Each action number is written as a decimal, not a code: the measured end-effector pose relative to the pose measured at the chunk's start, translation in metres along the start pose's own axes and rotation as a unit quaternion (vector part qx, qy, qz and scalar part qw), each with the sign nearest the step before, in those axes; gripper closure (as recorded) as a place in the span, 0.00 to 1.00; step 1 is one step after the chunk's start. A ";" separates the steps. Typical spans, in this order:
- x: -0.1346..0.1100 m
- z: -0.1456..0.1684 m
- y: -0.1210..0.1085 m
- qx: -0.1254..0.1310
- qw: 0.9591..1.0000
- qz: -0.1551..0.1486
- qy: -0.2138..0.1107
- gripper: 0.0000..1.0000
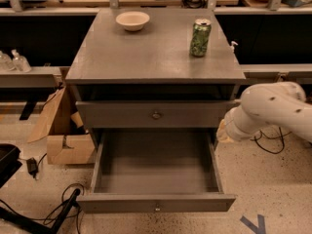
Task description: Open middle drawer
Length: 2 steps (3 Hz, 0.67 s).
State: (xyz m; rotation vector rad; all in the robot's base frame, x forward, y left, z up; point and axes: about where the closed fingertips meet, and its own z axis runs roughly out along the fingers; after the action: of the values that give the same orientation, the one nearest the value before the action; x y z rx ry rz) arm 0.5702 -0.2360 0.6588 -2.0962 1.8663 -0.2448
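Cabinet (pixel 146 52): grey painted wood, flat matte top, boxy. Two drawer fronts in view, one round knob each.

Middle drawer (pixel 156 202), lower centre of frame: pulled well out, with a wide flat grey front, a small knob (pixel 157 208) and a plain grey floor and walls inside. Above it the taller-fronted drawer (pixel 122 115) sits closed, with a bigger knob (pixel 156 114) and a dark gap over it.

On top: one shallow round cream bowl (pixel 132 20), upper left; one green patterned can (pixel 200 37), upright, upper right, well apart.

My gripper (pixel 223 131) is right of centre, just beside the open drawer's right back corner, probably tucked behind my smooth white arm (pixel 273 108). Can't tell whether it's open or closed.

One cardboard box (pixel 68 140) on the speckled floor (pixel 263 189), left.
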 end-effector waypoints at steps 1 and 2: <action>0.016 -0.074 -0.011 0.071 0.997 0.012 -0.007 1.00; 0.032 -0.124 -0.010 0.140 0.989 0.029 -0.024 1.00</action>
State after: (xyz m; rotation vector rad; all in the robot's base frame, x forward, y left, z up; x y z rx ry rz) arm 0.5422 -0.2823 0.7759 -1.8416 1.7488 -0.4131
